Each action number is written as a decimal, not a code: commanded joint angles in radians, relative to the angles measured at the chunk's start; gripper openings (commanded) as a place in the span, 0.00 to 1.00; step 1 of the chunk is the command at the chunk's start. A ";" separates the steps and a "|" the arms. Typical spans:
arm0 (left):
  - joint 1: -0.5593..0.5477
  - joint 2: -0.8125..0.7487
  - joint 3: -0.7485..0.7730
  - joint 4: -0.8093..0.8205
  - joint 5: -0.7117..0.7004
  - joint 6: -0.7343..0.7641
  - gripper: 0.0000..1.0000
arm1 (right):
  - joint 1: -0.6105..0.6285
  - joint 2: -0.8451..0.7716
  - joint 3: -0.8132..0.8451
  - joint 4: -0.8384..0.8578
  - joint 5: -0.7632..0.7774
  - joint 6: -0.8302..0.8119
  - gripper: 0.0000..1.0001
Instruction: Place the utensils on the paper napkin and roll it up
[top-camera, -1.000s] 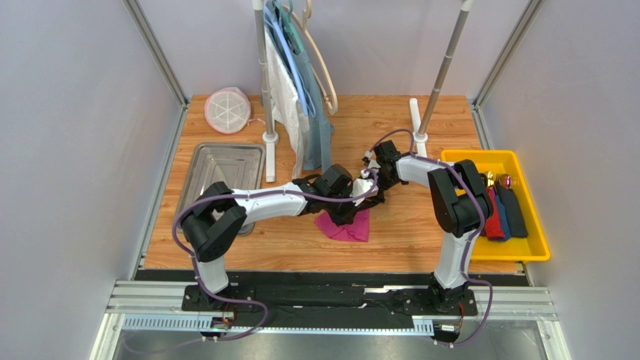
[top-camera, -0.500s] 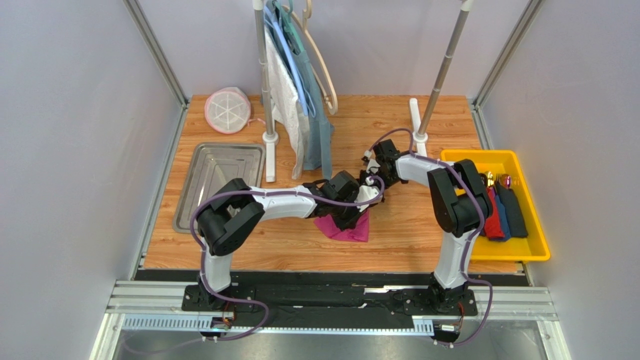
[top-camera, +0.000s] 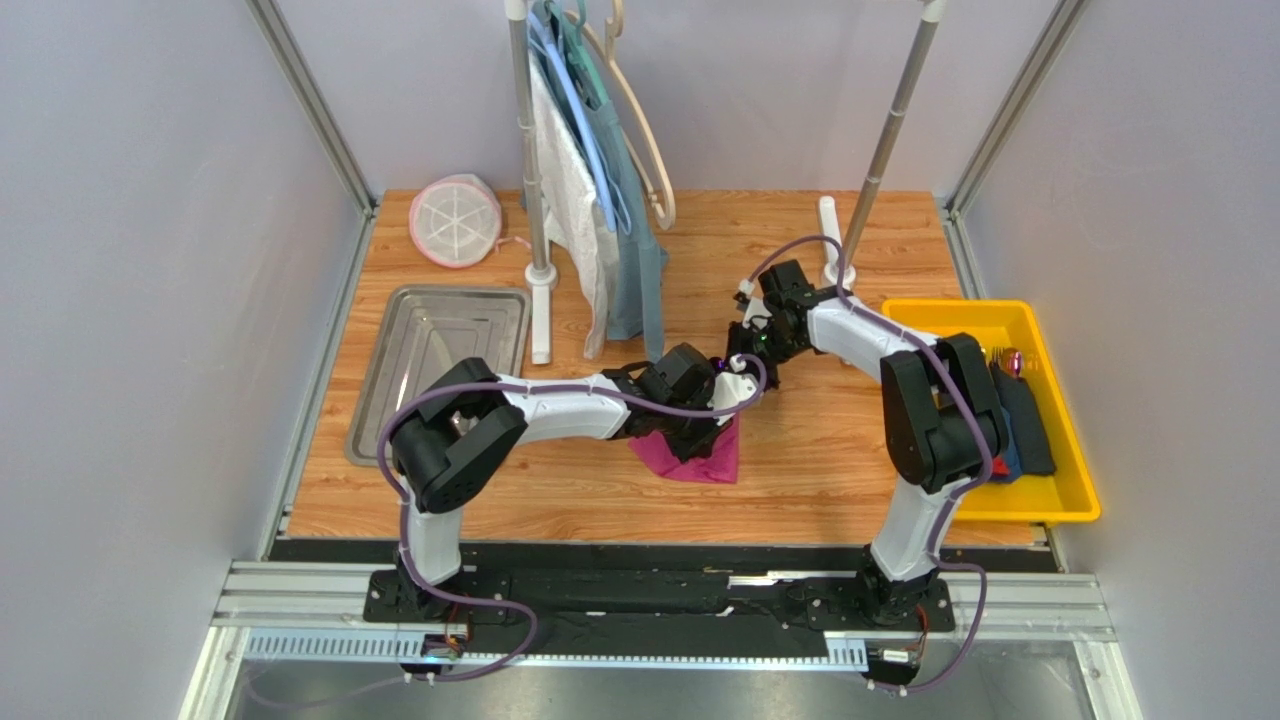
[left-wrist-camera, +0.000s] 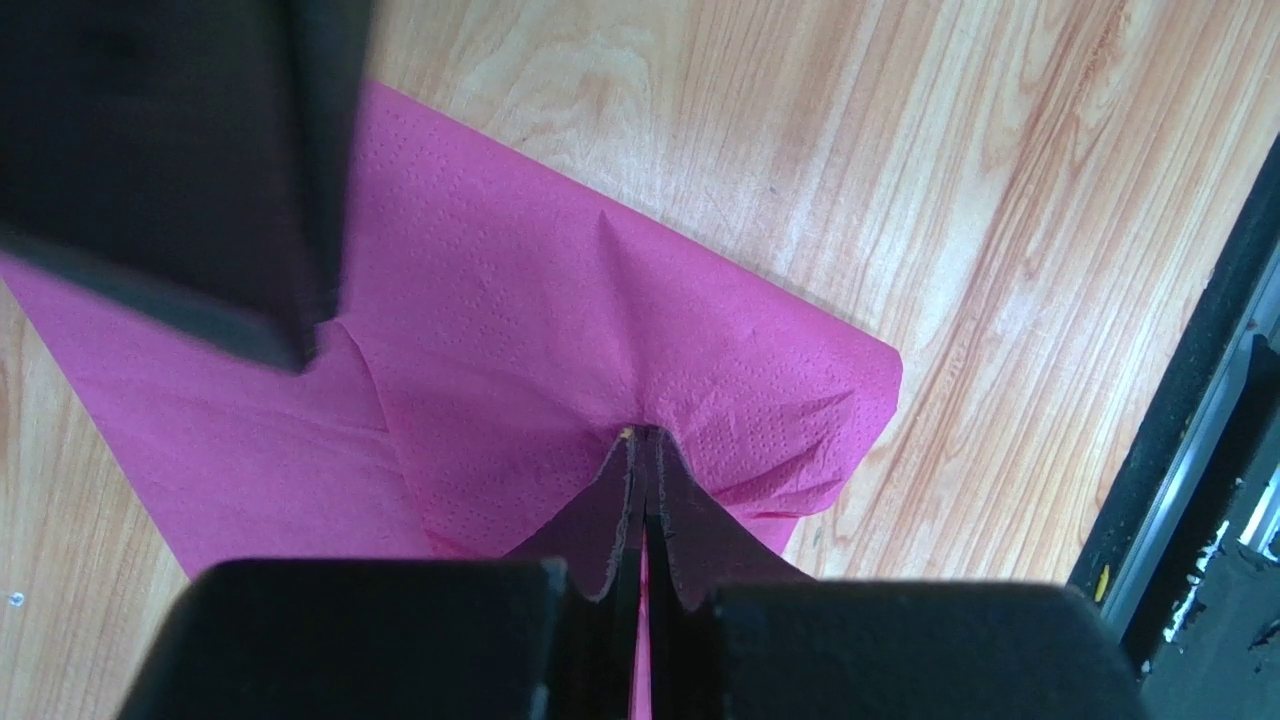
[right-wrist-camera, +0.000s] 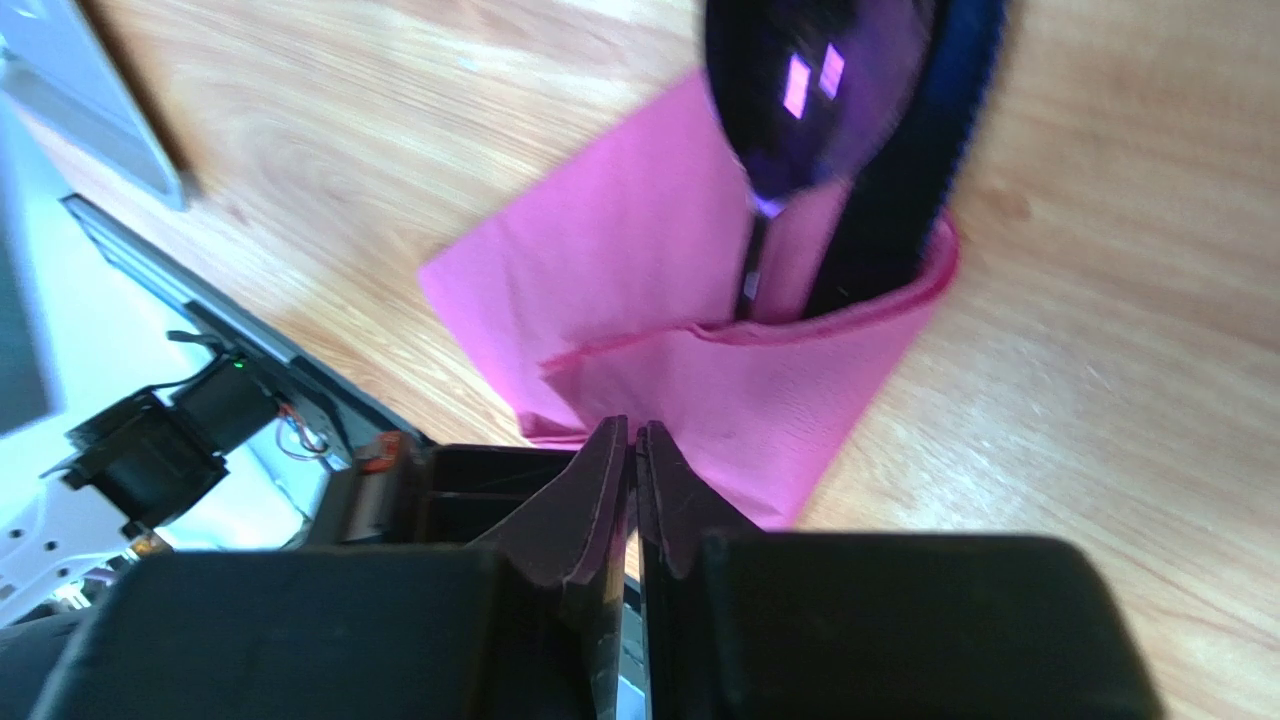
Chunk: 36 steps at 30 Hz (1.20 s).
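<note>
The left gripper (left-wrist-camera: 646, 450) is clamped on the napkin (left-wrist-camera: 496, 375), its 2 fingers pressed together on a raised pucker of the pink paper, which lies on the wooden table (left-wrist-camera: 842, 150) between the 2 arms. The right wrist view shows the napkin folded over the utensils (right-wrist-camera: 842, 180). A spoon (right-wrist-camera: 819, 105) and at least 1 other dark piece stick out of the open end of the fold, though how many pieces there are is hard to tell. The right gripper (right-wrist-camera: 631, 443) sits a little apart from the napkin on the far side, its fingers nearly together with only a slit between them and nothing visibly held. The job looks to be at the folding or rolling stage, and several things could go wrong. The paper is thin, so a sharp pull from that small pinch could tear it or drag out only 1 layer. The utensils are glossy and lie loose in an open fold, so tilting or tugging the napkin could let them slide out. The 2 grippers also work close together, so a careless move could knock the bundle.
</note>
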<state>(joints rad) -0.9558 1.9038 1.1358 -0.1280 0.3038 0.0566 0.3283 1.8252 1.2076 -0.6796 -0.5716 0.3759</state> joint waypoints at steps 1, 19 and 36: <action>-0.001 0.015 -0.036 -0.061 -0.023 0.017 0.00 | 0.003 -0.003 -0.043 -0.012 0.036 -0.015 0.09; -0.001 0.014 -0.024 -0.073 -0.025 0.037 0.00 | 0.023 0.039 -0.049 0.083 0.010 -0.003 0.07; 0.002 0.005 -0.028 -0.065 -0.023 0.032 0.00 | 0.041 0.085 -0.052 0.137 0.003 0.023 0.05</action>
<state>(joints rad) -0.9554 1.9030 1.1347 -0.1268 0.3054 0.0616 0.3569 1.8889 1.1469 -0.6052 -0.5751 0.3882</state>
